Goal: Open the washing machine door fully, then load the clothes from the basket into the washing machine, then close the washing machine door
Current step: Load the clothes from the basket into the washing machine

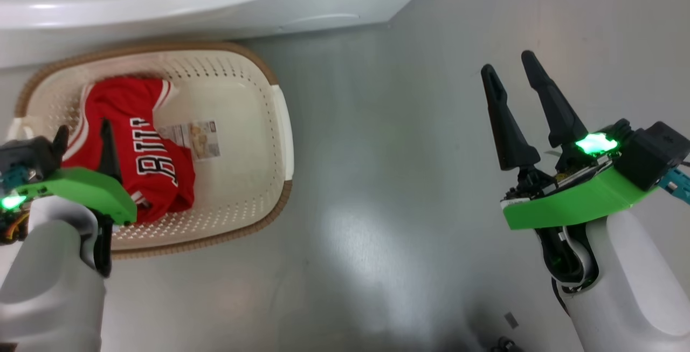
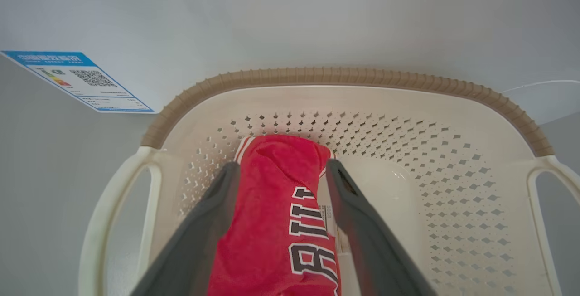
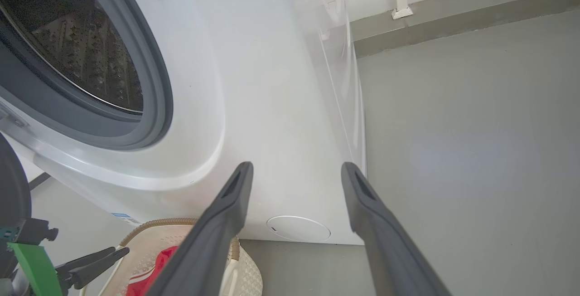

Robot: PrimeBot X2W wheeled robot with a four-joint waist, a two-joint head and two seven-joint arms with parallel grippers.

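one washer (image 3: pixel 272 83) stands just behind the basket, its drum mouth open and unblocked in the right wrist view. one basket (image 1: pixel 253 142) sits on the floor against the washer's foot. one garment (image 1: pixel 135 142) – the only clothes to load – lies in the left half of the basket, bunched, its long axis running roughly along the left fingers rather than across them.

two grippers. the left gripper (image 1: pixel 83 131) is far the nearer: it hangs right over the garment, jaws spread wide to either side of the red cloth and holding nothing. whether the tips touch the fabric i cannot tell. the right gripper (image 1: pixel 508 62) is also wide open and empty, well apart over bare floor.

so the pick looks to be the left arm's – straight down, then close across the cloth's narrow width.
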